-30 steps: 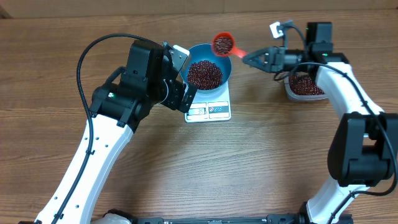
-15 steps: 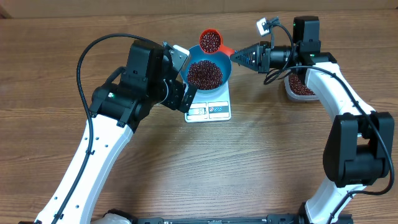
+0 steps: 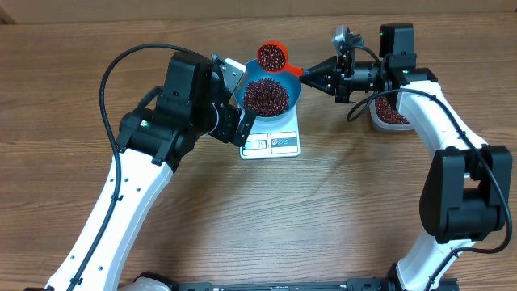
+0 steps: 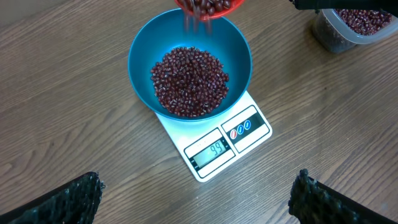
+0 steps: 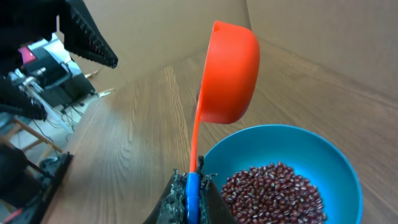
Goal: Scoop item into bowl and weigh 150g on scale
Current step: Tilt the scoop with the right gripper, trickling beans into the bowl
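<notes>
Beans (image 4: 189, 81) lie heaped in the blue bowl (image 4: 239, 59), which sits on the white scale (image 4: 252, 134) on the bench (image 4: 74, 143). The right hand (image 5: 188, 186) is clamped tight on the handle of an orange scoop (image 5: 230, 68), tipped over the bowl's rim with grains falling out. The left hand (image 4: 193, 202) hovers above the scale, spread wide and holding nothing. A clear tub (image 4: 348, 28) stands well apart

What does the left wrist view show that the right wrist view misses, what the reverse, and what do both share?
Only left wrist: the scale, the clear tub, beans spilling from the scoop. Only right wrist: the right pincer clamped on the scoop's handle. Both: the blue bowl holding beans, the scoop, the wooden table.
</notes>
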{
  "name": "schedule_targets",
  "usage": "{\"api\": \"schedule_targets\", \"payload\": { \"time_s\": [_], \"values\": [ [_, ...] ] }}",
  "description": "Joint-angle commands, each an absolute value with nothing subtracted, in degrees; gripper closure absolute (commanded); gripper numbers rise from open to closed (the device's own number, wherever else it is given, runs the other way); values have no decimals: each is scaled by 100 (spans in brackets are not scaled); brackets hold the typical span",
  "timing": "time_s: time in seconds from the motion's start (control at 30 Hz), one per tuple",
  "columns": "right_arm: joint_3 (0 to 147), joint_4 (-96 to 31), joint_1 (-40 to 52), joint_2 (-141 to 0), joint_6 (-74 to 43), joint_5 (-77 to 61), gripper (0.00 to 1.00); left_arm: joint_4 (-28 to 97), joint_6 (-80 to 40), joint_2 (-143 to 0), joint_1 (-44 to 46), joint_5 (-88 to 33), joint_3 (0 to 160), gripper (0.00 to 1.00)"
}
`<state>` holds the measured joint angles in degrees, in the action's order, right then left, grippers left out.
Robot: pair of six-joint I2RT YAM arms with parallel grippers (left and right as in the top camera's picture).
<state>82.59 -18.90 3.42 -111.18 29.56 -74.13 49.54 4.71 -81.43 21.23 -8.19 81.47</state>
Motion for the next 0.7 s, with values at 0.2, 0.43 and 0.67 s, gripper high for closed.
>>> {"api": "schedule_targets", "payload": {
  "time_s": [0.2, 0.43, 0.67],
  "values": [
    [8370, -1863, 368, -10984, 3352, -7223, 96, 4945, 578, -8128, 2091, -884, 8206, 0],
    [8370, -1881, 368, -10984, 3350, -6997, 96, 4947, 580, -8128, 2091, -884, 8206, 0],
    [8370, -1865, 368, -10984, 3352, -6873, 96, 4945, 580, -8128, 2091, -884, 8206, 0]
  ]
}}
